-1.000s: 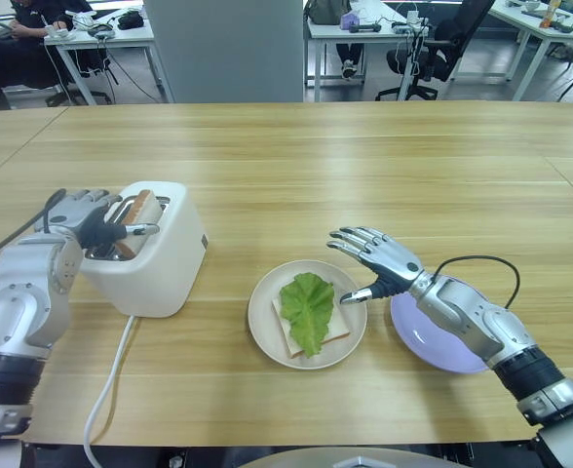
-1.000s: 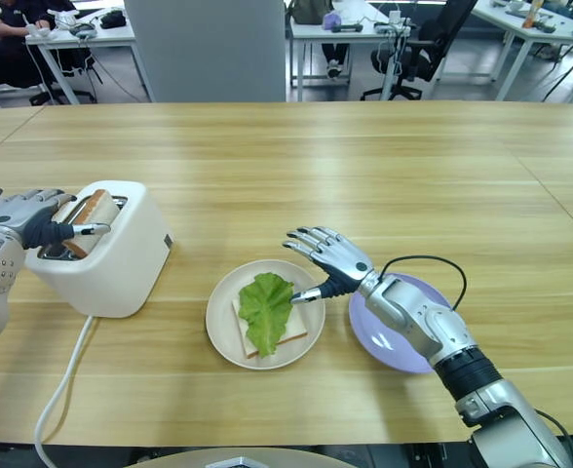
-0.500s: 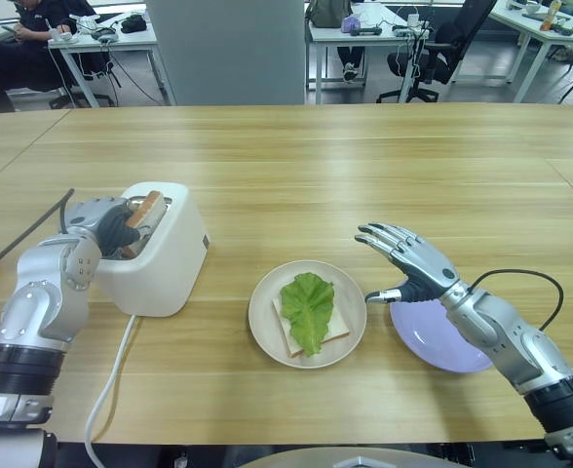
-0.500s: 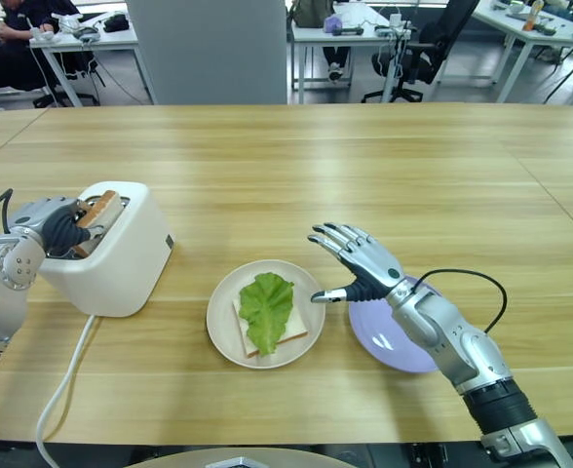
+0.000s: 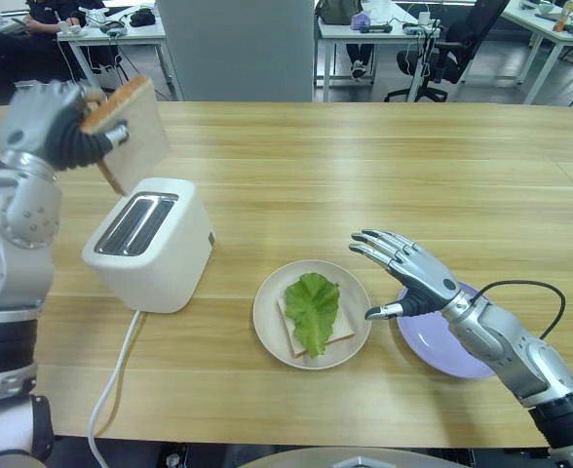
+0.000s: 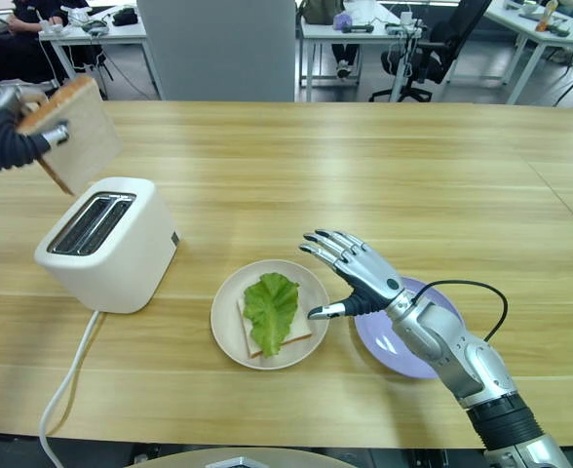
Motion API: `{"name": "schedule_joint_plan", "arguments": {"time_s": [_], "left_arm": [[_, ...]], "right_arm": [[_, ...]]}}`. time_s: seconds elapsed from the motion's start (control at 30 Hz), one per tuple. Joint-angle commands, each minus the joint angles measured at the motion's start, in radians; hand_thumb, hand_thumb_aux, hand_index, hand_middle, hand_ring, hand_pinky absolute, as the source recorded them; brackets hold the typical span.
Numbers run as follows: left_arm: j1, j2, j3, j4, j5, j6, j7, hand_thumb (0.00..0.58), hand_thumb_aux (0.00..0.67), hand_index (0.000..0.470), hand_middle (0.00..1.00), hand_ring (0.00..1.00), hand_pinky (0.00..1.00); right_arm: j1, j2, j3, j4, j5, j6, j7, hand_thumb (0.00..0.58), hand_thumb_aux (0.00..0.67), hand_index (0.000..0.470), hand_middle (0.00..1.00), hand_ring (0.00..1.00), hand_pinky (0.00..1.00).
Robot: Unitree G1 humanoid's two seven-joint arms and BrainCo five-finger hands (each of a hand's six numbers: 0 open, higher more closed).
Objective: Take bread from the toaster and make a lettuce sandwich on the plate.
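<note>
My left hand (image 5: 48, 125) is raised above the white toaster (image 5: 150, 246) and is shut on a slice of bread (image 5: 133, 132) that hangs clear of the slots. The toaster's two slots look empty. On the cream plate (image 5: 269, 336) lies another bread slice (image 5: 342, 335) with a green lettuce leaf (image 5: 312, 308) on top. My right hand (image 5: 405, 272) hovers open just right of that plate, fingers spread, over the edge of the purple plate (image 5: 457, 352).
The toaster's white cord (image 5: 111, 375) runs down to the table's near edge. A black cable (image 5: 530, 290) loops by my right forearm. Bare wooden table stretches behind the plates. Desks and chairs stand in the room beyond.
My left hand has lifted the bread slice out of the toaster and up above it. The right hand has stayed beside the plate. The camera has shifted slightly.
</note>
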Motion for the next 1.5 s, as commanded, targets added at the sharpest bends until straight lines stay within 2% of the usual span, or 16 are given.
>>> {"name": "schedule_joint_plan", "arguments": {"time_s": [0.03, 0.27, 0.47, 0.7, 0.87, 1.13, 1.33, 1.47, 1.5], "left_arm": [[0.016, -0.073, -0.070, -0.045, -0.180, 0.047, -0.175, 0.580, 0.670, 0.460, 1.00, 1.00, 1.00], [0.082, -0.214, -0.212, -0.081, -0.524, 0.234, -0.508, 0.580, 0.670, 0.460, 1.00, 1.00, 1.00], [0.069, -0.298, -0.336, 0.016, -0.548, 0.304, -0.572, 0.580, 0.670, 0.460, 1.00, 1.00, 1.00], [0.129, -0.355, -0.488, 0.038, -0.387, 0.231, -0.482, 0.580, 0.670, 0.460, 1.00, 1.00, 1.00], [0.164, -0.392, -0.527, 0.083, -0.325, 0.184, -0.418, 0.580, 0.670, 0.460, 1.00, 1.00, 1.00], [0.166, -0.409, -0.557, 0.166, -0.225, 0.099, -0.340, 0.580, 0.670, 0.460, 1.00, 1.00, 1.00], [0.161, -0.413, -0.589, 0.253, -0.148, 0.000, -0.289, 0.580, 0.670, 0.460, 1.00, 1.00, 1.00], [0.157, -0.399, -0.630, 0.296, -0.043, -0.114, -0.219, 0.580, 0.670, 0.460, 1.00, 1.00, 1.00], [0.146, -0.388, -0.645, 0.309, 0.004, -0.155, -0.184, 0.540, 0.494, 0.339, 0.49, 0.49, 0.49]], "right_arm": [[0.014, -0.023, -0.009, -0.049, -0.093, -0.076, -0.073, 0.000, 0.000, 0.000, 0.00, 0.00, 0.00], [0.044, -0.025, -0.017, -0.145, -0.153, -0.169, -0.128, 0.000, 0.000, 0.000, 0.00, 0.00, 0.00], [0.054, -0.009, 0.002, -0.198, -0.159, -0.192, -0.087, 0.000, 0.000, 0.000, 0.00, 0.00, 0.00], [0.058, 0.013, 0.088, -0.115, -0.158, -0.192, 0.000, 0.000, 0.000, 0.000, 0.00, 0.00, 0.00], [0.059, 0.017, 0.181, -0.005, -0.152, -0.178, 0.108, 0.000, 0.000, 0.000, 0.00, 0.00, 0.00], [0.031, 0.055, 0.248, 0.116, -0.150, -0.127, 0.191, 0.000, 0.000, 0.000, 0.00, 0.00, 0.00], [-0.014, 0.094, 0.290, 0.218, -0.144, -0.092, 0.224, 0.000, 0.000, 0.000, 0.00, 0.00, 0.00], [-0.037, 0.125, 0.315, 0.266, -0.124, -0.058, 0.275, 0.000, 0.000, 0.000, 0.00, 0.00, 0.00], [-0.041, 0.132, 0.320, 0.276, -0.117, -0.051, 0.286, 0.000, 0.000, 0.000, 0.00, 0.00, 0.00]]}}
